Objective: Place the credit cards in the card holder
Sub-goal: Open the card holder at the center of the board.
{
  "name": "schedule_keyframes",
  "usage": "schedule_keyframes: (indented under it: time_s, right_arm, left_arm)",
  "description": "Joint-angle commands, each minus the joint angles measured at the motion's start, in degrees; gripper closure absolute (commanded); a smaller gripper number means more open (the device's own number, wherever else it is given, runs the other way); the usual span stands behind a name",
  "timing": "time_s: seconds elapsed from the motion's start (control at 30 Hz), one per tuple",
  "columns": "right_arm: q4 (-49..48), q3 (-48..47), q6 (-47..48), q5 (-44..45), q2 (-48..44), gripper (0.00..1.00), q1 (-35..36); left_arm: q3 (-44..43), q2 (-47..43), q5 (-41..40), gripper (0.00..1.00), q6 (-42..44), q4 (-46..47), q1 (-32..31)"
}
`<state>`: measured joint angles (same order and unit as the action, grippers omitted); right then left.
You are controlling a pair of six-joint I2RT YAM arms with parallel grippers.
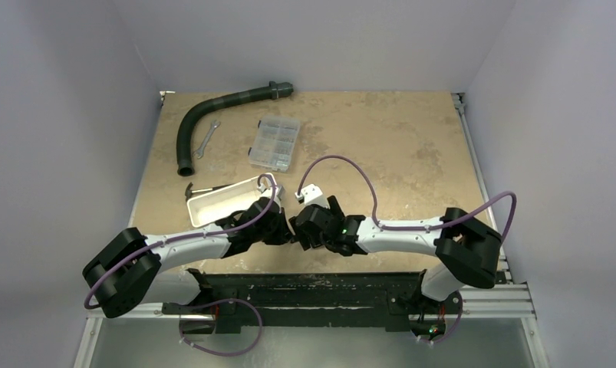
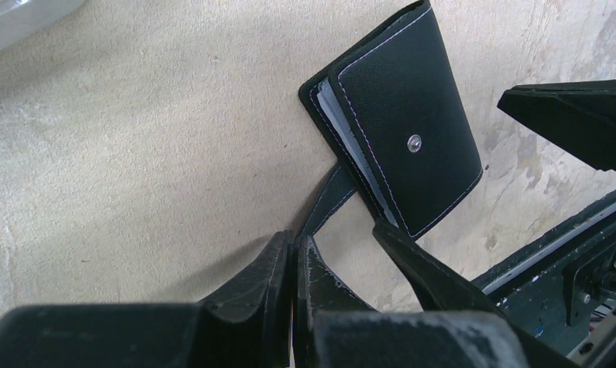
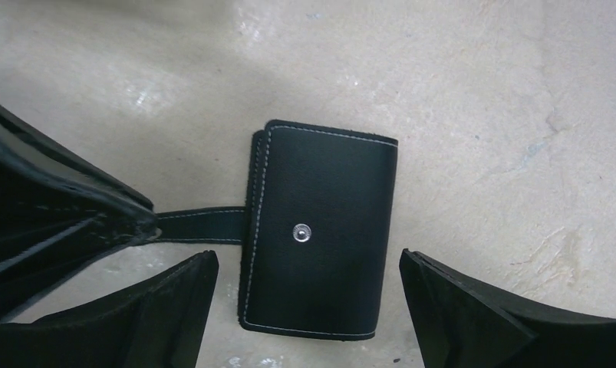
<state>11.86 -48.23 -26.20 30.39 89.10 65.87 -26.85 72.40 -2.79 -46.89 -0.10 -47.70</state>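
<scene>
The black card holder (image 3: pixel 320 230) lies folded shut on the table with its snap stud up; it also shows in the left wrist view (image 2: pixel 404 130). Pale edges of plastic sleeves show between its covers. No loose credit card is in view. A black strap (image 3: pixel 201 224) sticks out from its side. My left gripper (image 2: pixel 295 244) is shut on the end of that strap (image 2: pixel 327 201). My right gripper (image 3: pixel 306 259) is open, its fingers astride the holder just above it, not touching. In the top view the two grippers (image 1: pixel 298 226) meet and hide the holder.
A white tray (image 1: pixel 224 201) stands just behind the left arm, with a small tool (image 1: pixel 197 188) beside it. Farther back are a clear compartment box (image 1: pixel 275 143), a wrench (image 1: pixel 205 139) and a black corrugated hose (image 1: pixel 212 115). The table's near edge rail (image 2: pixel 565 253) is close by.
</scene>
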Motion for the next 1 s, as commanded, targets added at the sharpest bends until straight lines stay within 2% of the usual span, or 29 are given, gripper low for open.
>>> schedule_keyframes:
  time_s: [0.0,0.17,0.33,0.4,0.5,0.57,0.73,0.83,0.9,0.97]
  right_arm:
    - [-3.2,0.7,0.8,-1.3,-1.4,0.02,-0.2]
    - [-3.9,0.1,1.3,-1.2,1.9,0.16,0.0]
    - [-3.6,-0.2,0.3,-0.4,2.9,0.18,0.1]
    - [-3.5,0.0,-0.7,-0.5,2.3,0.29,0.0]
    - [-2.7,0.9,-2.5,2.2,0.6,0.53,-0.2]
    - [-2.6,1.9,-3.5,2.6,-1.1,0.63,-0.9]
    - [-8.0,7.9,-3.9,-7.9,-7.6,0.81,-7.6]
    - [-13.7,12.7,-3.5,-18.5,-11.6,0.86,-14.2]
    - [-15.2,14.1,-3.1,-22.0,-12.9,0.91,-16.3]
    - [-15.5,14.4,-2.9,-24.3,-13.0,0.92,-17.2]
  left_arm:
    - [-1.2,-0.6,-0.3,1.00,0.7,1.1,0.1]
    - [-1.1,-0.6,-0.1,1.00,0.8,0.9,0.1]
    - [-1.0,-1.2,-0.4,1.00,0.7,0.5,0.1]
    - [-0.9,-1.4,-0.6,1.00,0.7,0.4,0.1]
    - [-0.9,-1.4,-0.8,1.00,0.7,0.2,0.1]
    - [-0.9,-1.6,-1.0,1.00,0.7,0.2,0.1]
    - [-0.9,-2.7,-2.5,1.00,1.0,-2.3,0.1]
    - [-0.9,-3.3,-3.1,1.00,1.2,-3.0,0.2]
    - [-0.8,-3.5,-3.1,1.00,1.3,-3.1,0.1]
    - [-0.8,-3.4,-3.1,1.00,1.4,-3.0,0.1]
